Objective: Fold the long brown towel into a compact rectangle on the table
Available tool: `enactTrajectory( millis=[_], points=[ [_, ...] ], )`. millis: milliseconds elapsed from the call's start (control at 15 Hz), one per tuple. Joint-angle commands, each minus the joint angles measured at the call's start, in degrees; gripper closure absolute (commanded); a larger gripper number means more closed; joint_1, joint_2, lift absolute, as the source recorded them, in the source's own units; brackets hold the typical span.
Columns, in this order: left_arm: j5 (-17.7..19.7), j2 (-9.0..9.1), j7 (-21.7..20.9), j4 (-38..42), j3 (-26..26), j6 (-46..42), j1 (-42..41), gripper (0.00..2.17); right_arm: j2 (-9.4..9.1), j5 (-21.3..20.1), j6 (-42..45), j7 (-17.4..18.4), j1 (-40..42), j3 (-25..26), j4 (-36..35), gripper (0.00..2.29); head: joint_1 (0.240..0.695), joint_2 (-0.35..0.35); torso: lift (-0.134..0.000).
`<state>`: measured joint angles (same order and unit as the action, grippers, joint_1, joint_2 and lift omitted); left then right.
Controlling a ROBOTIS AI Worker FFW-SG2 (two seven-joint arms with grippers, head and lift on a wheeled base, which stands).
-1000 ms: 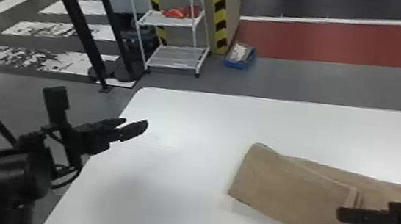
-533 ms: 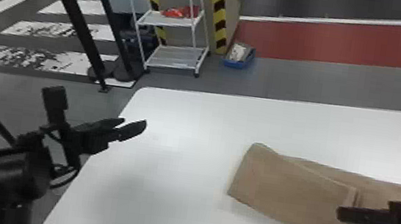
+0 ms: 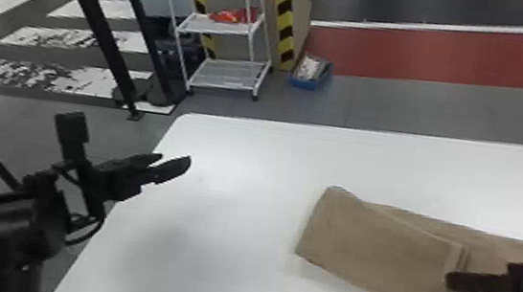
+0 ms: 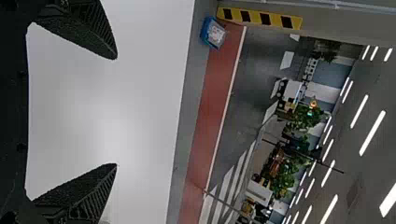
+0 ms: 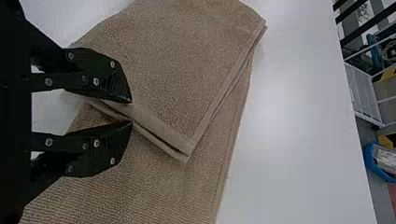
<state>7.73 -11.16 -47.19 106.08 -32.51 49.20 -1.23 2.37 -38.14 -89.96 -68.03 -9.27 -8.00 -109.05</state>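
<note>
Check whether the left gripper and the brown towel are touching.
Apart. The head view shows plain white table between the left gripper and the nearest edge of the brown towel.

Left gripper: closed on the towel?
No, the left gripper has its two fingers wide apart, with white table between them.

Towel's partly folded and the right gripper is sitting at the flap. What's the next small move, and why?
I'd probably finish closing the right gripper on the flap's edge. The flap already lies over the long lower layer, which still runs on to the robot's right, uncovered, for another fold.
</note>
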Motion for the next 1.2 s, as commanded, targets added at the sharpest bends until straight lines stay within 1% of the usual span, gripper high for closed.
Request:
enactTrajectory(
  millis=[0, 467, 533, 800, 867, 1000, 1067, 1133],
  points=[
    [0.00, 0.00, 0.00, 0.00, -0.09, -0.02, -0.09, 0.06, 0.00, -0.09, -0.12, 0.00, -0.14, 0.09, 0.15, 0.93, 0.695, 0.303, -0.124],
    [0.00, 0.00, -0.09, 0.09, -0.09, -0.02, -0.26, 0.06, -0.09, 0.53, -0.12, 0.44, 0.13, 0.35, 0.06, 0.95, 0.695, 0.303, -0.124],
    [0.00, 0.00, -0.09, 0.09, -0.18, -0.02, -0.35, 0.06, -0.09, 0.53, -0.12, 0.62, 0.13, 0.27, 0.06, 1.13, 0.695, 0.303, -0.124],
    [0.00, 0.00, -0.09, 0.09, -0.09, -0.02, -0.35, 0.06, -0.70, 1.58, -0.12, 1.32, 0.30, 1.41, -0.38, 1.15, 0.695, 0.304, -0.124],
    [0.00, 0.00, -0.09, 0.09, -0.09, -0.02, -0.35, 0.06, -0.79, 2.90, -0.12, 1.41, 0.39, 1.94, -0.90, 1.15, 0.695, 0.303, -0.124],
    [0.00, 0.00, -0.09, 0.09, -0.01, -0.02, -0.26, 0.06, -1.76, 5.71, -0.12, 1.76, 0.48, 3.78, -2.31, 1.15, 0.695, 0.305, -0.124],
    [0.00, 0.00, -0.09, 0.09, -0.01, -0.02, -0.18, 0.06, -1.93, 7.21, -0.12, 2.29, 0.30, 4.40, -3.28, 1.15, 0.695, 0.307, -0.124],
    [0.00, 0.00, -0.09, 0.09, -0.01, -0.02, -0.18, 0.06, -2.20, 7.73, -0.12, 2.38, -0.05, 4.84, -3.98, 1.15, 0.695, 0.311, -0.124]
  ],
)
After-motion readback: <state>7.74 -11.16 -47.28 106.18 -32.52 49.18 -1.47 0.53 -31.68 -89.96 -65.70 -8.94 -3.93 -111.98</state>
